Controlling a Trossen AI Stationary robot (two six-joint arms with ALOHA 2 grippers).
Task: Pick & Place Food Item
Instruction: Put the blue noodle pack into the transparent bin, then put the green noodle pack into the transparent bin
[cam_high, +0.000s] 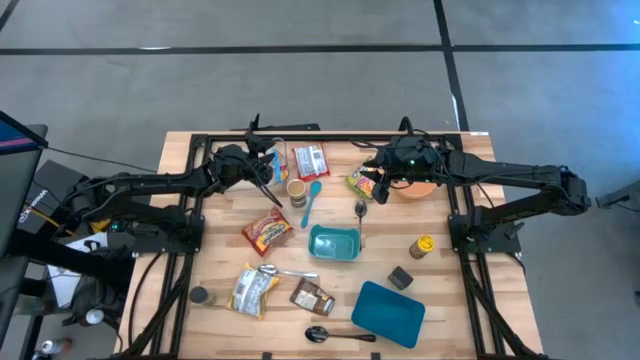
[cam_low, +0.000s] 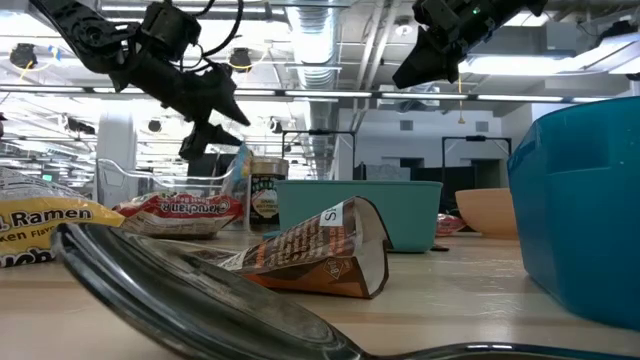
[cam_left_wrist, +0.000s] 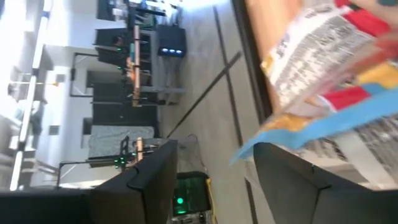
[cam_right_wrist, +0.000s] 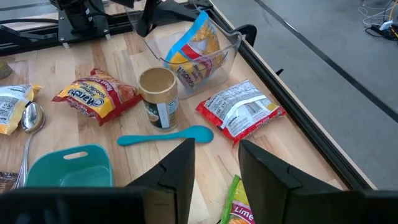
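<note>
Clear plastic container (cam_right_wrist: 214, 46) sits at the far edge of the table, near the left arm. It holds one snack bag (cam_right_wrist: 194, 50), blue, yellow and red, standing tilted with its top poking above the rim. Left gripper (cam_high: 268, 165) hovers just over that container; its wrist view shows the fingers (cam_left_wrist: 140, 180) spread apart with the bag beyond them, not clamped on it, so the left gripper is part open and holding nothing.

Right gripper (cam_high: 378, 180) hangs above the table beside the orange bowl (cam_high: 418, 188); fingers (cam_right_wrist: 177, 168) are apart with a gap, nothing between them. A green-yellow packet (cam_high: 360, 183) lies just under it on the wood. Bowl contents cannot be told.

Teal square container (cam_high: 334, 243) sits mid-table, upright, looks empty. Blue high-walled bin stands near the front edge, nothing in it.

Small jar (cam_right_wrist: 158, 96) with tan lid stands upright just beside the clear container, lid on. Blue spoon (cam_right_wrist: 165, 136) lies to the right of the jar. Red-white noodle pack (cam_right_wrist: 239, 111) lies flat beside the clear container. Red ramen pack (cam_right_wrist: 96, 93) lies on the other side of the jar. Brown pouch (cam_high: 312, 297) and yellow ramen pack (cam_high: 252, 290) lie near the front, with a metal spoon (cam_high: 340, 336) by the edge.
</note>
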